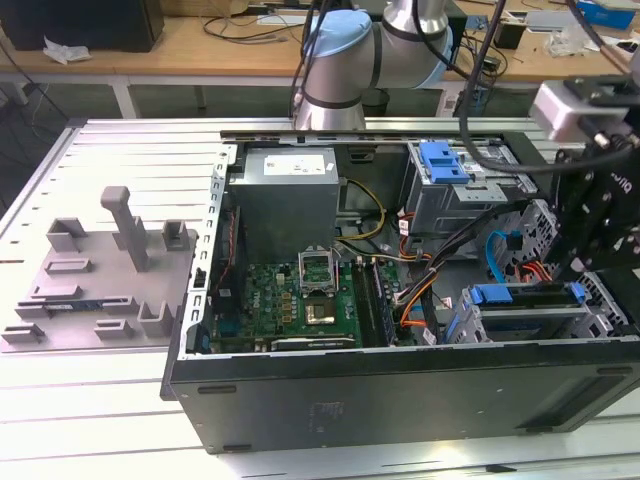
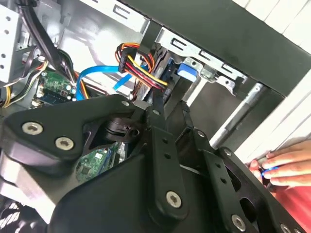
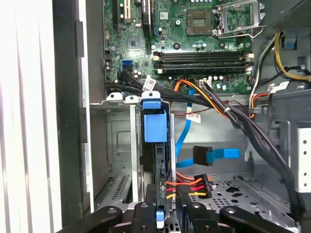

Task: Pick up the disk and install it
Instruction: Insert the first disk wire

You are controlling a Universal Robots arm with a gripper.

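The disk (image 3: 155, 127) stands on its edge in the bay (image 1: 560, 320) at about 4 o'clock from the motherboard (image 1: 300, 300), in the exterior view, close to the case (image 1: 400, 390) wall. In the first wrist view it is seen from its narrow side, with the blue carrier tab at the far end.

The gripper (image 3: 159, 213) is directly over it. Its 2 fingers (image 3: 142, 216) are part open above the disk's near end and do not hold it.

I expect the disk to be stiff and rather heavy for its size. Its metal faces are smooth and may slip, while the plastic carrier can bend a little. It is sensitive to shocks, so it should not be knocked against the bay rails. The good place to hold is across the 2 flat faces near the edge, not by the blue tab.

The red, orange and yellow cables (image 3: 187, 187) lie just beside the disk's near end.
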